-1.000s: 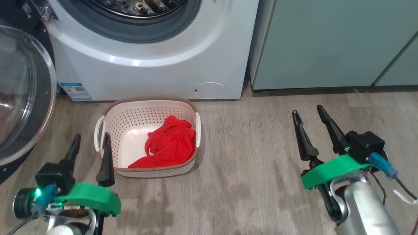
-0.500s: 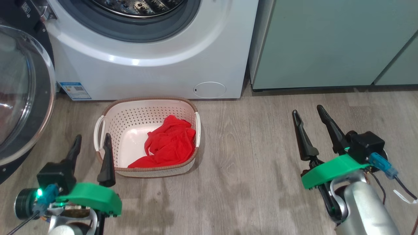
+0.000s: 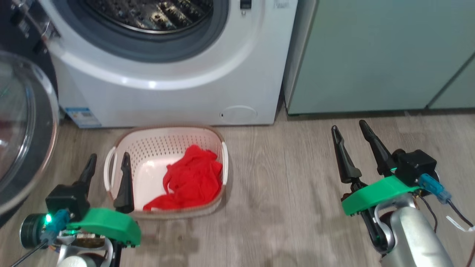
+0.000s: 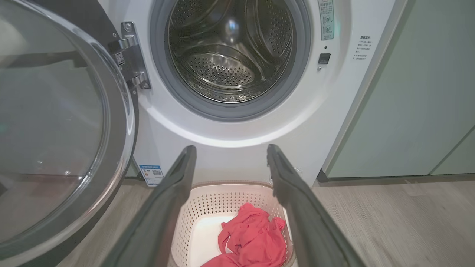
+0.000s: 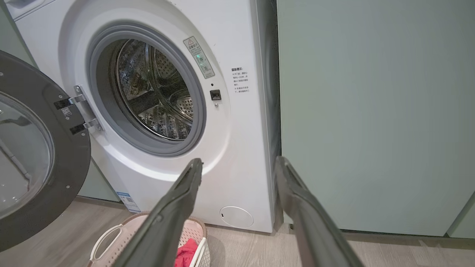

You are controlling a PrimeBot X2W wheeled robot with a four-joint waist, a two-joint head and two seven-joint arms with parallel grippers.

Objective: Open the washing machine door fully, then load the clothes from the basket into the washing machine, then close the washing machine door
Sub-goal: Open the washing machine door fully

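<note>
Gripper status: left gripper (image 3: 110, 155) spread wide, empty, hanging at the left-handle side of the basket (image 3: 167, 128), one finger over its rim in the head view; contact unclear. Same for right gripper (image 3: 349, 125): spread wide, empty, over bare floor (image 3: 282, 185), well apart from the basket, in front of the green cabinets (image 3: 371, 55).

On to washing machine door (image 3: 22, 129): swung out left on its hinge, porthole unobstructed, drum (image 4: 230, 55) bare metal inside. Looks fully open, so calling step one done.

As for clothes (image 3: 191, 176): red heap in the right half of the basket, on the floor just in front of the washing machine (image 3: 167, 96). Nothing loaded yet.

Left to do: grab clothes, lift into drum, shut door. Roughly a third through by my read. Next probably means dropping the left gripper into the basket onto the heap.
</note>
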